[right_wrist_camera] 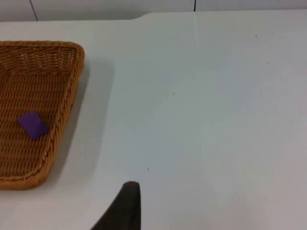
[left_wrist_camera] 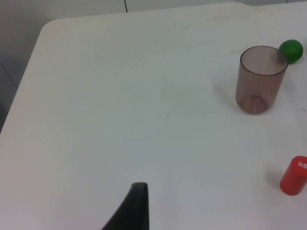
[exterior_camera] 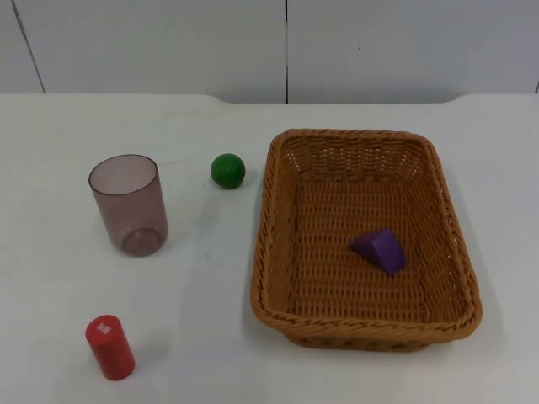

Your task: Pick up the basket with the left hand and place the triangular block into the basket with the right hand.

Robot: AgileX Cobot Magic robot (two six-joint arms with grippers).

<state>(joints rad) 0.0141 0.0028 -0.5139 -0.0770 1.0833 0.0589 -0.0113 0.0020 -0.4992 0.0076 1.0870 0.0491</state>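
- My worktop point(exterior_camera: 210, 353) is a plain white surface, matte, with soft even light on it and only faint shadows.
- At its far edge it meets a grey partition wall point(exterior_camera: 160, 42), made of panels with thin dark vertical seams between them.
- From my left wrist I see the worktop's rounded corner point(left_wrist_camera: 45, 26), with darker grey beyond the edge.

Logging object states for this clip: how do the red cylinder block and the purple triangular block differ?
The red cylinder block stands on the bare white table, left of the woven wicker basket; the purple triangular block lies inside that basket. The red one is round and upright with a white mark on top; the purple one is wedge-shaped and plain. Neither is touched by a gripper.
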